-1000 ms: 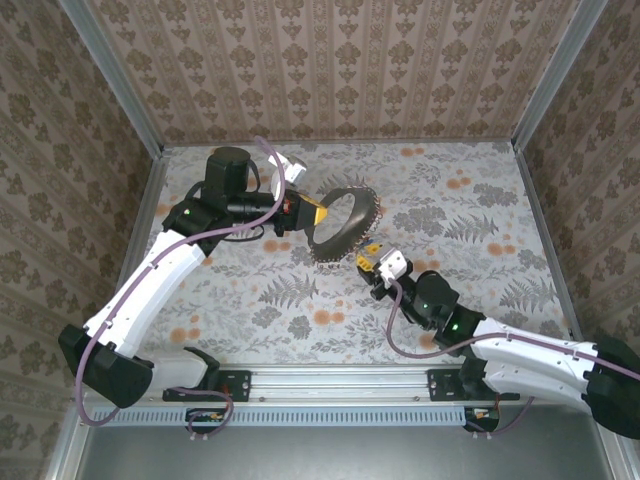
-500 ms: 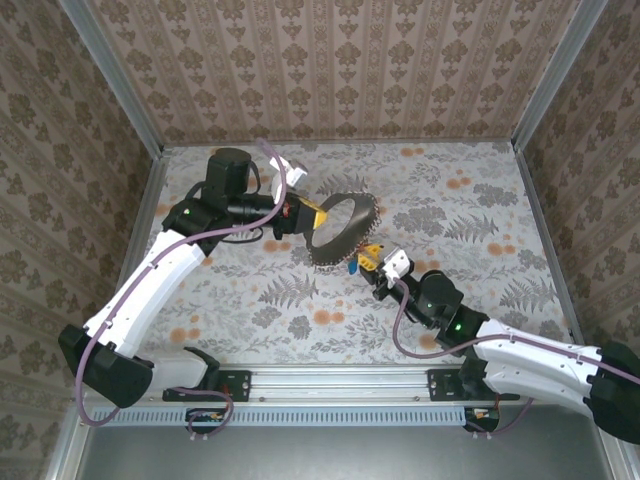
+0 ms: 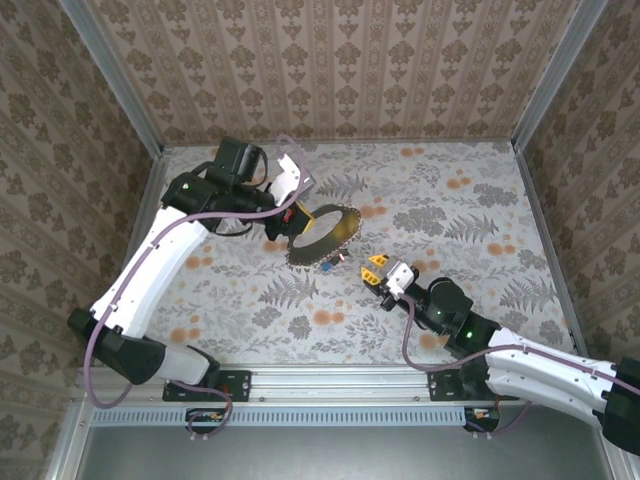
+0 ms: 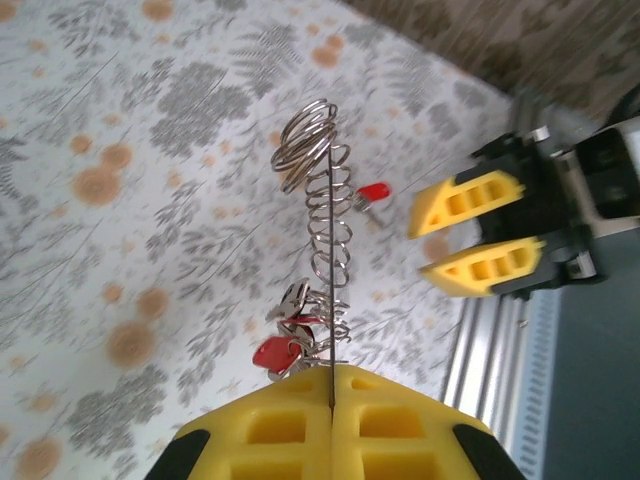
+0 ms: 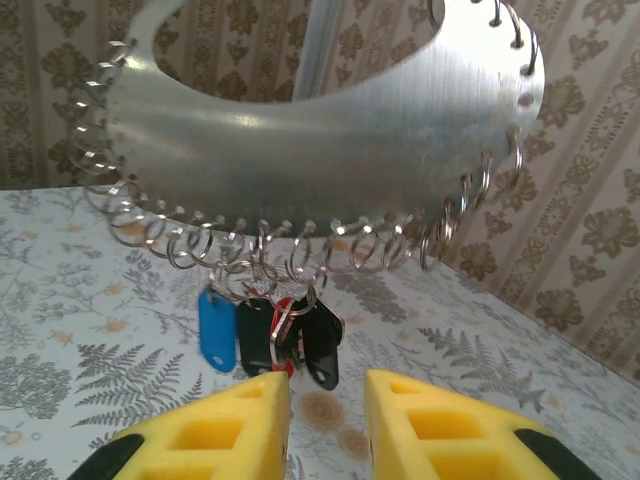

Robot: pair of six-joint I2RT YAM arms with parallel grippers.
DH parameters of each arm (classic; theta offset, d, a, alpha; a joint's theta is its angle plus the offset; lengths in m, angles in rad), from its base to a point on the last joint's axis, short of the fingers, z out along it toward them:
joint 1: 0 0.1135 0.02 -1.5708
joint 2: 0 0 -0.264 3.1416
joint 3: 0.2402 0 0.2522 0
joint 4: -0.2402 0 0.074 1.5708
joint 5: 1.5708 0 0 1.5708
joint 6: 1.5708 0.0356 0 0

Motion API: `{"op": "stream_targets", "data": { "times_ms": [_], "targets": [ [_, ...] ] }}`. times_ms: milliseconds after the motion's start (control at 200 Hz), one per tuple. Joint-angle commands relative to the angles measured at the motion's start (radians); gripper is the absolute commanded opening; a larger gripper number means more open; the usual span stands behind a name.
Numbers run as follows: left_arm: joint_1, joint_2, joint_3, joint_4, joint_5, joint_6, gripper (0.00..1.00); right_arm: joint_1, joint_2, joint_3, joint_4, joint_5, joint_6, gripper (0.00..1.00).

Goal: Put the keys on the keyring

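Keyring point(image 5: 330, 140), a broad thin band whose outer rim carries a row of small wire loops point(image 5: 190, 245), held tilted above the floral-patterned bench point(image 3: 480, 200) at its middle. The left fingers point(image 3: 297, 213) are closed tight on the band's edge: in the left wrist view the band runs edge-on straight into the seam between the two yellow pads, with no gap showing. A cluster of keys point(image 5: 270, 335) hangs from loops on the low side of the rim; the right wrist view shows one blue head, two black heads and a red one between them, bunched close together. In the left wrist view two red heads show beside the band, one near the closed pads and one farther along the rim. The right fingers point(image 3: 377, 268) stand near the low edge of the keyring but apart from it, pointing towards the hanging cluster. They are parted by a narrow gap through which only the bench surface shows, and they grip nothing. In the right wrist view the key heads dangle just above their tips.
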Motion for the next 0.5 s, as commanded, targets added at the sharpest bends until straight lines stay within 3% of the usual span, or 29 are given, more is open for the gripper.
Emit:
{"op": "stream_targets", "data": {
  "times_ms": [0,215,495],
  "targets": [
    [-0.048,0.02,0.1,-0.142,-0.171,0.109,0.0,0.013,0.036,0.009,0.029,-0.056,-0.001,0.27],
    [-0.103,0.059,0.166,-0.172,-0.251,0.11,0.0,0.068,0.173,0.031,0.14,-0.044,0.008,0.26],
    [-0.123,0.056,0.175,-0.131,-0.229,0.062,0.0,0.131,0.296,0.093,0.204,-0.053,0.034,0.17]
  ]
}}
